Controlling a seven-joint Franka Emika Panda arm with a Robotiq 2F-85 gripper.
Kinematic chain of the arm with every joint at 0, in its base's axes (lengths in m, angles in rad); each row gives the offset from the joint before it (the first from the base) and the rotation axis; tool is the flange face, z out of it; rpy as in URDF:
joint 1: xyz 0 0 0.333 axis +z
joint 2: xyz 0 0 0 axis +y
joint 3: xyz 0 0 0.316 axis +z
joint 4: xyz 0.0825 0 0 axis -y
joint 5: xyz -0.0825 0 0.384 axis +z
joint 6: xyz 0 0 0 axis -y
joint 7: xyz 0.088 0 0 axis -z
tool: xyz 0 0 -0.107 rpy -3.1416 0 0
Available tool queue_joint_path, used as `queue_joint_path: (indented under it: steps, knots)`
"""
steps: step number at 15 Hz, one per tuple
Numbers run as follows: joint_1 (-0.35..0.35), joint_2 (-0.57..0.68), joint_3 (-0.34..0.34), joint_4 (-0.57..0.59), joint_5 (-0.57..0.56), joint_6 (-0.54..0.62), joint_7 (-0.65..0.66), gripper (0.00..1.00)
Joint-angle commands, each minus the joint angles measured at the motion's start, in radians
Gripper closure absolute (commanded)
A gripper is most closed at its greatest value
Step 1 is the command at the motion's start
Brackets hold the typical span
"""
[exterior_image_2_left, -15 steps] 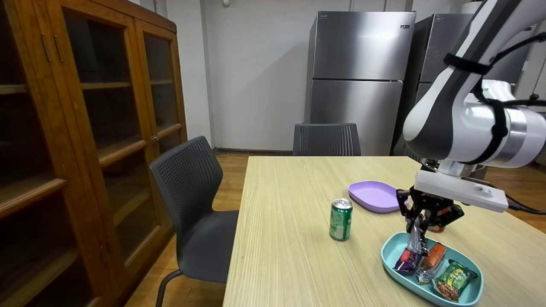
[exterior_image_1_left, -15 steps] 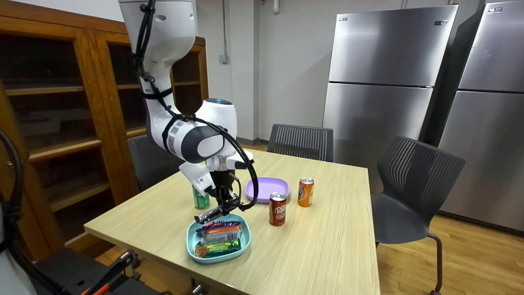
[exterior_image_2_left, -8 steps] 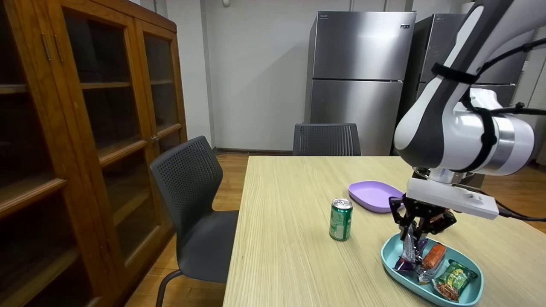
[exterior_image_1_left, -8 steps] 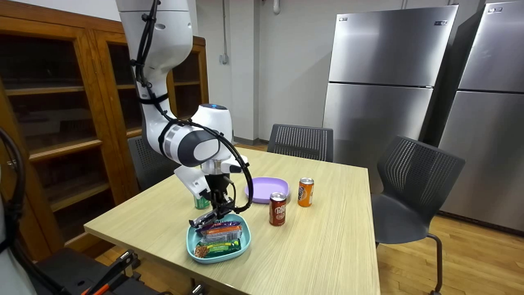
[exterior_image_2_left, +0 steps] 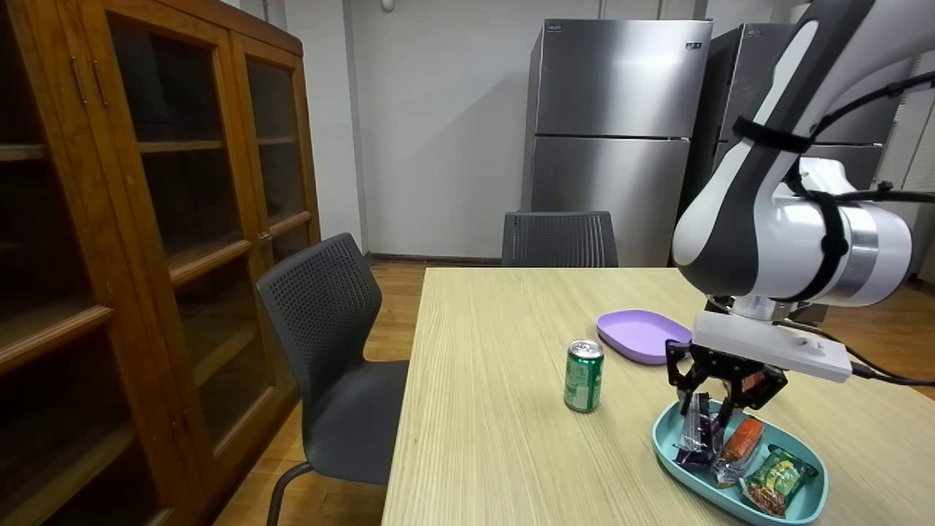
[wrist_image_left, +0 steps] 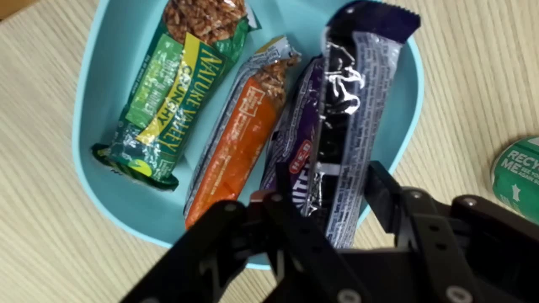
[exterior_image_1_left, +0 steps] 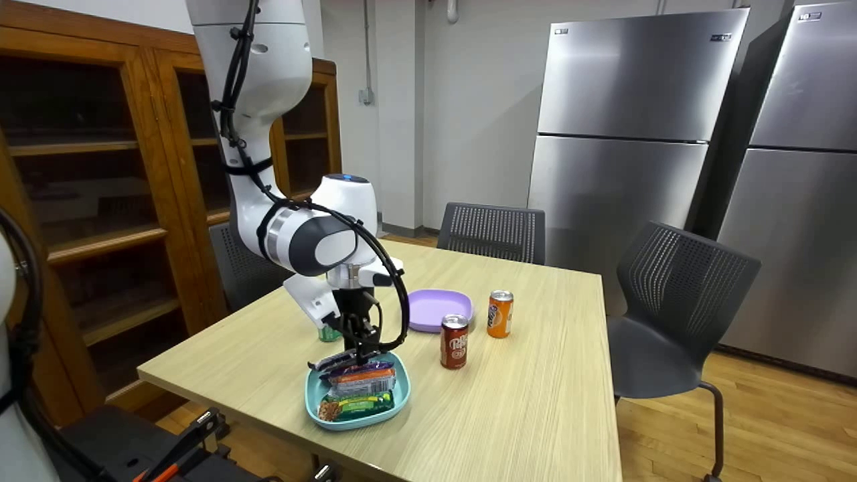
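- Where the dark bar [wrist_image_left: 349, 109] slants over the blue tray [wrist_image_left: 134, 214], the purple bar [wrist_image_left: 301, 122] is partly hidden.
- The parted claw [wrist_image_left: 330, 179] straddles the dark bar.
- Wrist view crops the green can [wrist_image_left: 520, 181].

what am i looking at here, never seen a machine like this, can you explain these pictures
This is a robot arm ending in a two-fingered grasping tool. Two pictures come from cameras standing outside the robot, in different places; the close-up comes from a camera on its wrist.

On the table are a green can, a Dr Pepper can, an orange can and a purple plate. A blue tray holds a green Nature Valley packet, an orange bar and a purple bar.

Nothing looks gripped: a dark-and-silver bar lies between the open fingers, overlapping the purple bar in the wrist view.
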Motion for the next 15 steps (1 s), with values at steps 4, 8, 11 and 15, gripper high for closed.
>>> queue_joint_path:
  steps: [4, 8, 11, 15]
  knots:
    - [0.021, -0.028, -0.022, -0.003, -0.007, -0.016, 0.045, 0.01]
    - [0.014, -0.043, -0.026, -0.011, -0.005, -0.010, 0.047, 0.00]
    - [0.004, -0.065, -0.029, -0.020, -0.001, -0.006, 0.044, 0.00]
    - [-0.006, -0.103, -0.039, -0.032, -0.013, 0.003, 0.022, 0.00]
